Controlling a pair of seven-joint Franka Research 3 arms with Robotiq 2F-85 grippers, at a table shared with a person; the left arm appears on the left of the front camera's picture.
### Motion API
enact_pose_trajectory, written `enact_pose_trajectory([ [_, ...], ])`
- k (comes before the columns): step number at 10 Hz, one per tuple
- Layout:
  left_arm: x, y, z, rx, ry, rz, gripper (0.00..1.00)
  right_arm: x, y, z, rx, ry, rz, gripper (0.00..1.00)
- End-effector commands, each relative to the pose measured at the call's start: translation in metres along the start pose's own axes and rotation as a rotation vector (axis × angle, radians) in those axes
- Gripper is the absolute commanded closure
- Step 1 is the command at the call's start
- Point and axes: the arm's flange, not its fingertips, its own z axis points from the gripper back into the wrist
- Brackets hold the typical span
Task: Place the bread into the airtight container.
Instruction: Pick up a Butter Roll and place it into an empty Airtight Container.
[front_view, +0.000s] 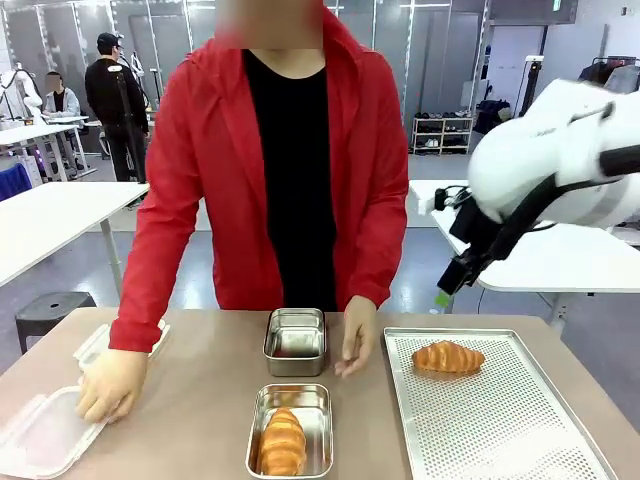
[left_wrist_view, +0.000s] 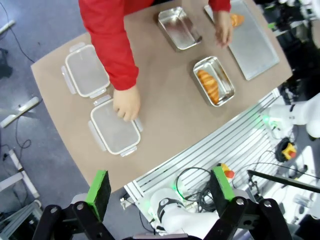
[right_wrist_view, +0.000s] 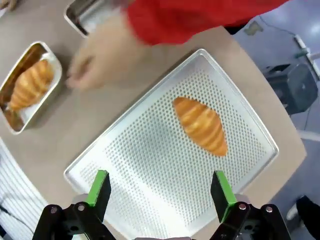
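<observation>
One bread, a golden croissant (front_view: 448, 357) (right_wrist_view: 201, 125), lies on the perforated metal tray (front_view: 500, 430) (right_wrist_view: 150, 165). My right gripper (right_wrist_view: 160, 192) hangs open above this tray, with the croissant ahead of its fingers. Another croissant (front_view: 284, 440) (right_wrist_view: 30, 82) (left_wrist_view: 208, 85) lies inside a metal airtight container (front_view: 322, 400) (left_wrist_view: 226, 75). An empty container (front_view: 296, 340) (left_wrist_view: 179, 27) stands behind it. A person's hand (front_view: 354, 340) (right_wrist_view: 107, 57) rests beside it. My left gripper (left_wrist_view: 160, 187) is open, high above the table's edge.
A person in a red jacket (front_view: 210, 160) stands at the far side. Their other hand (front_view: 110, 385) (left_wrist_view: 126, 102) presses on a clear lid (front_view: 35, 435) (left_wrist_view: 114, 130). A second clear lid (left_wrist_view: 86, 70) lies beside it. My right arm (front_view: 560, 150) hangs over the right side.
</observation>
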Motion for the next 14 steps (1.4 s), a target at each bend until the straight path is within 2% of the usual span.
enact_pose_trajectory([
  [1, -0.001, -0.001, 0.001, -0.001, 0.001, -0.01, 0.0, -0.017, 0.01, 0.027, -0.003, -0.113, 0.039, 0.0],
  [3, -0.001, -0.001, 0.001, -0.001, 0.001, -0.01, 0.0, -0.086, -0.006, 0.092, -0.001, -0.273, 0.009, 0.0],
  [4, -0.001, -0.001, 0.001, -0.001, 0.001, -0.01, 0.0, -0.138, -0.015, 0.135, 0.002, -0.387, -0.057, 0.0],
  [6, -0.001, -0.001, 0.001, -0.001, 0.001, -0.01, 0.0, -0.22, -0.035, 0.188, -0.054, -0.485, -0.166, 0.0],
  [8, -0.001, -0.001, 0.001, -0.001, 0.001, -0.01, 0.0, -0.283, -0.034, 0.204, -0.04, -0.514, -0.25, 0.0],
  [10, -0.001, -0.001, 0.001, -0.001, 0.001, -0.01, 0.0, -0.294, -0.033, 0.192, 0.016, -0.501, -0.287, 0.0],
  [11, -0.001, -0.001, 0.001, -0.001, 0.001, -0.01, 0.0, -0.3, -0.037, 0.218, -0.041, -0.537, -0.28, 0.0],
  [14, -0.001, -0.001, 0.001, -0.001, 0.001, -0.01, 0.0, -0.3, -0.037, 0.218, -0.041, -0.537, -0.28, 0.0],
])
